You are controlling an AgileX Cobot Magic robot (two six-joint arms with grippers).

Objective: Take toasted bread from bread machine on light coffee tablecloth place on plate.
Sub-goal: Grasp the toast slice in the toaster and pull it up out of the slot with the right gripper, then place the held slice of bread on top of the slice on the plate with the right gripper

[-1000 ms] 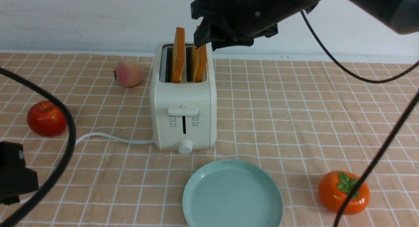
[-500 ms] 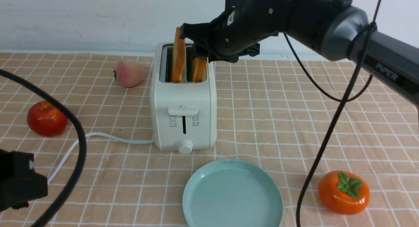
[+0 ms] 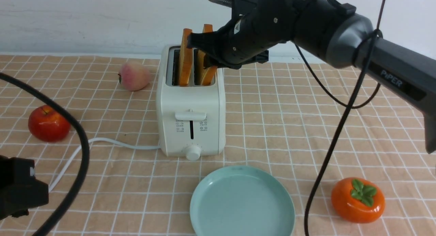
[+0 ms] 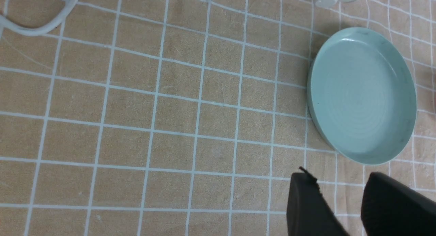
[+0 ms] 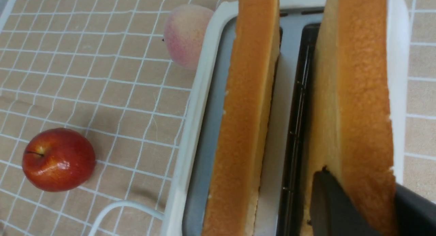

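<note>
Progress: nothing has been delivered yet. The plate [image 3: 242, 205] is seen bare on the light coffee tablecloth [image 3: 306, 120], just in front of the bread machine [image 3: 190, 106], and one slice is seen standing in each of its two slots. The left toast slice [image 3: 185, 59] is upright and untouched. The right toast slice [image 5: 357, 93] is leaned slightly and is gripped at its top edge by the right gripper [image 5: 361, 185], whose jaws are drawn in narrow against its two faces. Most of that slice lies beyond the fingertips, with its lower part down in the slot. The step in hand is judged to be the first lift-out. Lifting, carrying to the plate and release are left, then the same for the second slice. The left gripper [image 4: 337, 176] is held high over bare cloth well to the left of the plate, jaws parted, with nothing between them.
</note>
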